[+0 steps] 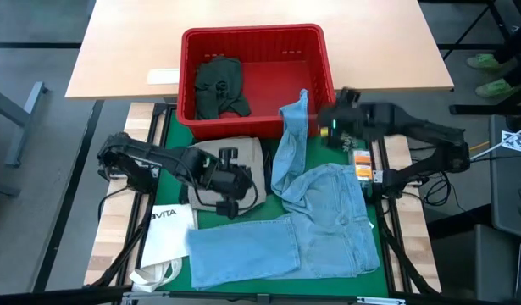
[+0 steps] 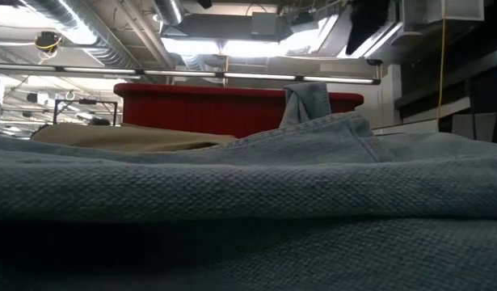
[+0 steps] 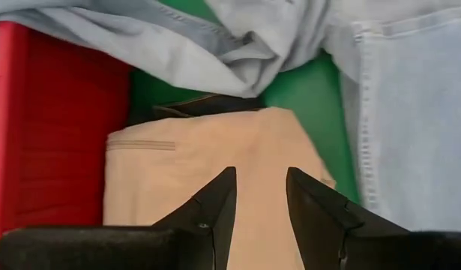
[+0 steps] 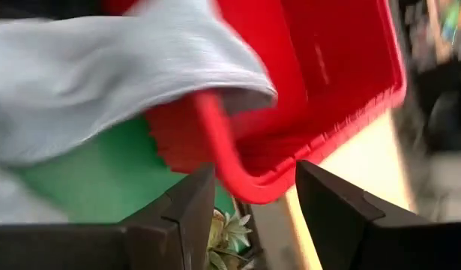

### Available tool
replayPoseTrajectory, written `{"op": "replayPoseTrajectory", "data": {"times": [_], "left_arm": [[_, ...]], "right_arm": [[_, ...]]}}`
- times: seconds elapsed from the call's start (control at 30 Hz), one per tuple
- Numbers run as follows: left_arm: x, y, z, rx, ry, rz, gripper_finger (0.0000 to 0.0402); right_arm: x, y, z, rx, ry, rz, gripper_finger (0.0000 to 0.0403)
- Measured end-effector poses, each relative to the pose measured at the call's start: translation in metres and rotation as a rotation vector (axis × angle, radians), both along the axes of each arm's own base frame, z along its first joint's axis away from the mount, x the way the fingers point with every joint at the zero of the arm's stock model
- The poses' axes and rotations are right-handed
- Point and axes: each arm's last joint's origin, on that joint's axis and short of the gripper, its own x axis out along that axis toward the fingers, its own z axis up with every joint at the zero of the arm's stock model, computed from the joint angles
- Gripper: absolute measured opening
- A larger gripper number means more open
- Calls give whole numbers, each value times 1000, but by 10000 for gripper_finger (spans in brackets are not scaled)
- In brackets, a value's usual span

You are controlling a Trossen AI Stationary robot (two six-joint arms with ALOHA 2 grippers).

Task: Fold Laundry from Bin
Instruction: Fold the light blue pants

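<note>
The red bin [image 1: 253, 42] stands at the far middle with a dark green piece [image 1: 219, 85] lying inside. Light blue jeans [image 1: 328, 220] lie spread on the green mat, and one leg end [image 1: 294, 110] drapes over the bin's near rim [image 2: 306, 101]. Folded khaki trousers [image 1: 243, 154] lie flat beside the bin's near wall. My left gripper [image 1: 239, 188] hovers over the khaki trousers [image 3: 215, 150], open with nothing between its fingers [image 3: 260, 180]. My right gripper [image 1: 332, 117] hangs open in the air by the bin's near right corner [image 4: 252, 180], holding nothing.
A white tote bag [image 1: 163, 237] lies at the near left of the mat. A light wooden table [image 1: 124, 51] carries the bin's far part. In the low view the jeans [image 2: 248, 186] fill the foreground.
</note>
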Motion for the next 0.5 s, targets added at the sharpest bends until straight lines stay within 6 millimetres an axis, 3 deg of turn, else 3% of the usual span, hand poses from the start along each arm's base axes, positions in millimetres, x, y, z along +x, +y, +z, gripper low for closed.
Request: {"op": "replayPoseTrajectory", "data": {"times": [0.1,0.23,0.37,0.5], "left_arm": [[2,12,0,14,8,9,114],[5,24,0,29,20,12,114],[6,33,0,29,22,38,114],[7,37,0,25,23,47,114]], "right_arm": [[-2,-37,0,118,-112,-85,188],[-3,-75,-1,317,-290,-70,188],[-6,-96,-2,461,-433,-93,188],[-6,-104,-10,523,-419,-132,188]]}}
